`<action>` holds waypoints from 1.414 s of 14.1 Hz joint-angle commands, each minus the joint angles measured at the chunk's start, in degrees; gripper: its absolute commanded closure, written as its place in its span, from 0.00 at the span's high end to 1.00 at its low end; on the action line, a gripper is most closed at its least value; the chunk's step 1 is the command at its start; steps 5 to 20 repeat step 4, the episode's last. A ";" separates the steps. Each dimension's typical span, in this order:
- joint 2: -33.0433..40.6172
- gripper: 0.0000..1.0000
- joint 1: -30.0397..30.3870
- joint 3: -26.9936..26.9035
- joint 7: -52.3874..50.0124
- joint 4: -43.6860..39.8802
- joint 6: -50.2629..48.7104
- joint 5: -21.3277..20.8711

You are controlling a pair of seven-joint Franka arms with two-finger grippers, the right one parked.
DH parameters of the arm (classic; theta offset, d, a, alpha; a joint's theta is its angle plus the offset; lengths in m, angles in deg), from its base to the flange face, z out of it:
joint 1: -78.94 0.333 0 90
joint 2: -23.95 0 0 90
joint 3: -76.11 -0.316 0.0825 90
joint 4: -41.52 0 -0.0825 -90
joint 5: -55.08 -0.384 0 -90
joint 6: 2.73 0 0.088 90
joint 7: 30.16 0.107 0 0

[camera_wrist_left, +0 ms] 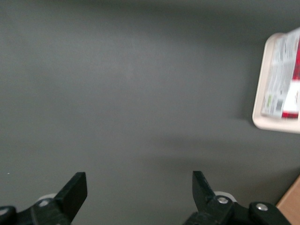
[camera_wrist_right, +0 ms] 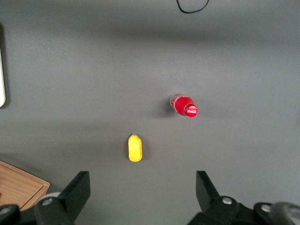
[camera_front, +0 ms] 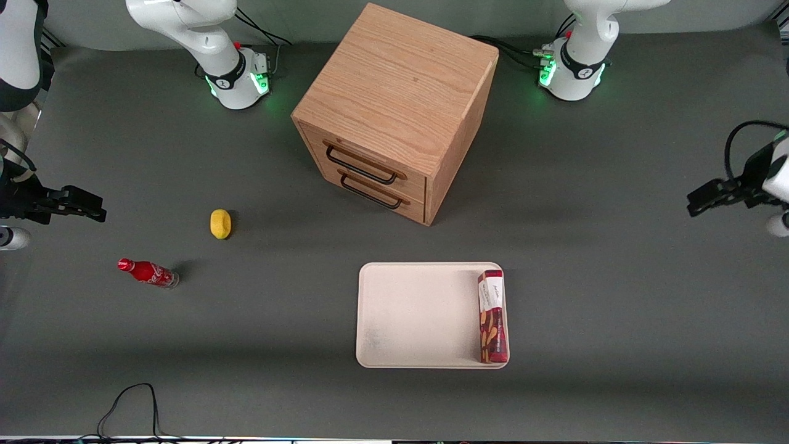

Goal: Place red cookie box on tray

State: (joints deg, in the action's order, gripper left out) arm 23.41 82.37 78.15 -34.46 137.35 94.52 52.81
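The red cookie box [camera_front: 493, 316] rests on its narrow side in the pale cream tray [camera_front: 419, 314], along the tray's rim toward the working arm's end. My left gripper [camera_front: 699, 201] hangs above the bare mat, well off from the tray toward the working arm's end of the table and farther from the front camera than the tray. In the left wrist view the gripper [camera_wrist_left: 139, 180] is open, with only grey mat between its fingers. That view also shows the cookie box [camera_wrist_left: 283, 75] lying inside the tray [camera_wrist_left: 260, 101], apart from the gripper.
A wooden two-drawer cabinet [camera_front: 394, 111] stands farther from the front camera than the tray. Toward the parked arm's end lie a yellow fruit [camera_front: 220, 223] and a small red soda bottle [camera_front: 148, 272]. A black cable [camera_front: 129, 407] loops near the table's front edge.
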 commanded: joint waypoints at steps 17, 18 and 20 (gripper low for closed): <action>6.42 1.00 0.88 0.50 5.44 4.55 -4.18 4.99; 6.42 1.00 0.88 0.50 5.44 4.55 -4.18 4.99; 6.42 1.00 0.88 0.50 5.44 4.55 -4.18 4.99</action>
